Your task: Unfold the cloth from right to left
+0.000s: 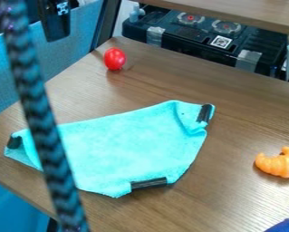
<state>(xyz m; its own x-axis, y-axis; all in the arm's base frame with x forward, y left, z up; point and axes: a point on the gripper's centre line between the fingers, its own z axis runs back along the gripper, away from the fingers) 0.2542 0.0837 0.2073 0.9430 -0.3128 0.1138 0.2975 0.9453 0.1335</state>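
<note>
At the upper left edge, the black gripper (54, 20) hangs above the blue chair-like backing, well away from the cloth. The turquoise cloth (125, 147) lies on the wooden table in an uneven, partly folded shape. Black patches mark its left corner, its upper right corner and its lower edge. The upper right corner is creased and bunched, and the left end has a folded flap. A dark braided cable (46, 136) crosses in front of the cloth's left part and hides a strip of it.
A red egg-shaped object (115, 59) stands behind the cloth on the table (231, 131). An orange croissant-shaped toy (278, 162) lies at the right, and a blue object (284, 225) at the lower right corner. Black equipment (195, 38) stands beyond the table's back edge.
</note>
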